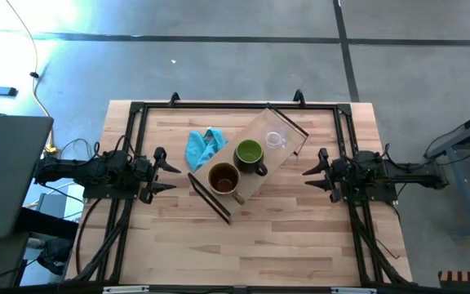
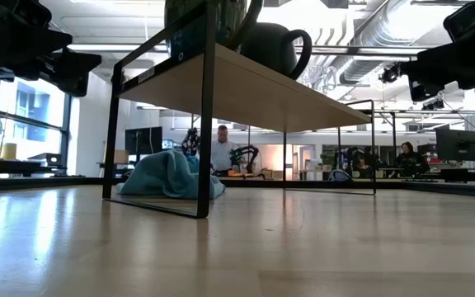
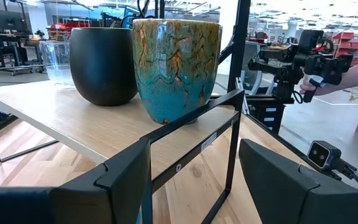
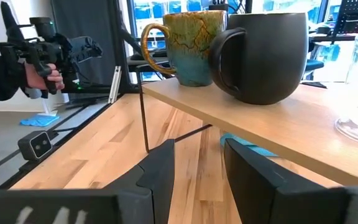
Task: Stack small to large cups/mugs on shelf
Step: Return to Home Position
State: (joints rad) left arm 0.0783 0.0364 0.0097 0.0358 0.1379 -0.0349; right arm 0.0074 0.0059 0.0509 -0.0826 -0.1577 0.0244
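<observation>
Shelf [image 1: 279, 158] stands slantwise on the tabletop [image 1: 300, 245]; use it as your reference.

On the shelf board, three vessels stand upright in one row. The brown mug [image 1: 223, 177], teal-and-brown glazed outside, is at the end nearer the left arm. The green mug [image 1: 249, 153], black outside, is in the middle. The clear glass cup [image 1: 276, 140] is at the end nearer the right arm. The two mugs stand close side by side; you cannot tell whether they touch.

Left gripper [image 1: 170, 175]: off the shelf's brown-mug end and clear of it, with the black end frame right in front of the fingers. The fingers are spread wide with nothing between them. The brown mug is the nearest vessel, ahead of the claw on the board.

Right gripper [image 1: 308, 175]: off the shelf's long side toward the glass end, apart from the shelf. The fingers are parted by a narrower gap and hold nothing. Both mug handles face this claw.

A blue cloth [image 1: 204, 145] lies on the tabletop just beside the shelf's other long side.

Beyond the table, a person's hand [image 4: 42, 78] grips a dark handheld rig.
</observation>
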